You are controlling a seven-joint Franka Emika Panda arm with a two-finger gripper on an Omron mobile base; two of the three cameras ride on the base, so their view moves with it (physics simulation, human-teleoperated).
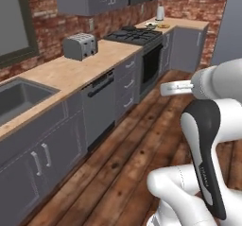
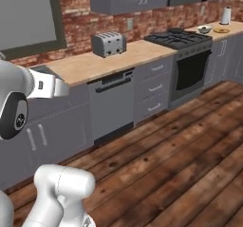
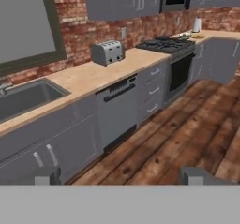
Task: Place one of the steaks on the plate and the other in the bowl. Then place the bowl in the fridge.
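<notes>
Where the counter turns at the far end of the kitchen, the bowl (image 2: 205, 29) and the plate (image 2: 221, 30) are seen side by side on the wooden top, the bowl being nearer the stove and the plate just beyond it. In the left base view the same pair is found past the stove, the bowl (image 1: 151, 26) to the left of the plate (image 1: 163, 26). Whether anything lies in either cannot be told at this range, and the steaks cannot be made out. A pale upright jug-like item (image 2: 226, 15) is placed just behind the plate, against the brick wall.

The black stove (image 2: 179, 38) with its oven door below is set beside them, and a dark pan shape is visible on its rear burner. Further along the wooden counter (image 2: 99, 62), well apart from the stove, a silver toaster (image 2: 108, 43) is stood near the wall. A dishwasher (image 2: 112, 105) is fitted under the counter, with drawers between it and the oven. A steel sink (image 3: 26, 99) is sunk into the counter at the near end, beneath a framed window.

The gripper (image 3: 122, 176) is held well away from all of this, over the plank floor; its two fingertips (image 3: 41, 175) are spread wide apart and nothing is held between them.
</notes>
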